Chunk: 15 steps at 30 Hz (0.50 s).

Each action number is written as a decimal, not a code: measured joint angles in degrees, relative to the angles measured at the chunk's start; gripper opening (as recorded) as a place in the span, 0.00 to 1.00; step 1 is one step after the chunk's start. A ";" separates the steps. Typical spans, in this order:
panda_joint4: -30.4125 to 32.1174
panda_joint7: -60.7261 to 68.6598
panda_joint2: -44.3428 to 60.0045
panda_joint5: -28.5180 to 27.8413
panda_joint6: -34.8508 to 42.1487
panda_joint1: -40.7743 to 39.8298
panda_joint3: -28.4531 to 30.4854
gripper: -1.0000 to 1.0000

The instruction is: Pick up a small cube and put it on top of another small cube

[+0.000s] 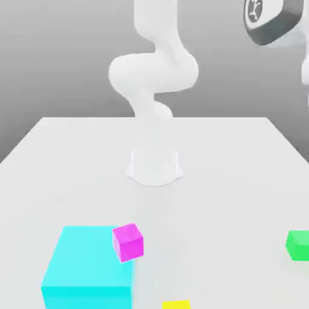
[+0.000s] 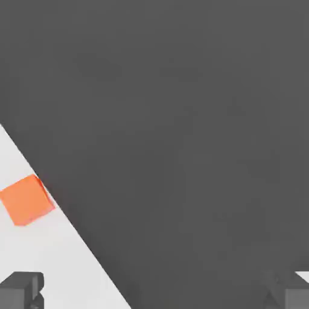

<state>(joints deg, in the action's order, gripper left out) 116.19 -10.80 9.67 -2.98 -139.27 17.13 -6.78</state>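
Our gripper point(image 2: 154, 293) hangs fully open, holding nothing. We judge the orange-red cube point(image 2: 26, 200) light, rigid; grasp its opposite flat sides.

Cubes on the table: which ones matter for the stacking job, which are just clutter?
Job:
- small matte orange-red cube, to be picked up, lying near the table edge
- small matte magenta-pink cube, the base, on top of the cyan block

Clutter:
- big cyan block
- small green cube
- small yellow cube
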 joint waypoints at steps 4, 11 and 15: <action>-2.35 4.24 8.43 -2.02 -1.07 1.75 -1.67 0.50; -6.51 10.56 23.28 -6.44 -3.27 5.54 -3.67 0.50; -8.51 10.32 30.84 -8.02 -8.12 7.01 -2.34 0.00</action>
<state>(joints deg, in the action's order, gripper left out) 107.68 -0.49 40.51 -11.00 -147.39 24.14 -9.12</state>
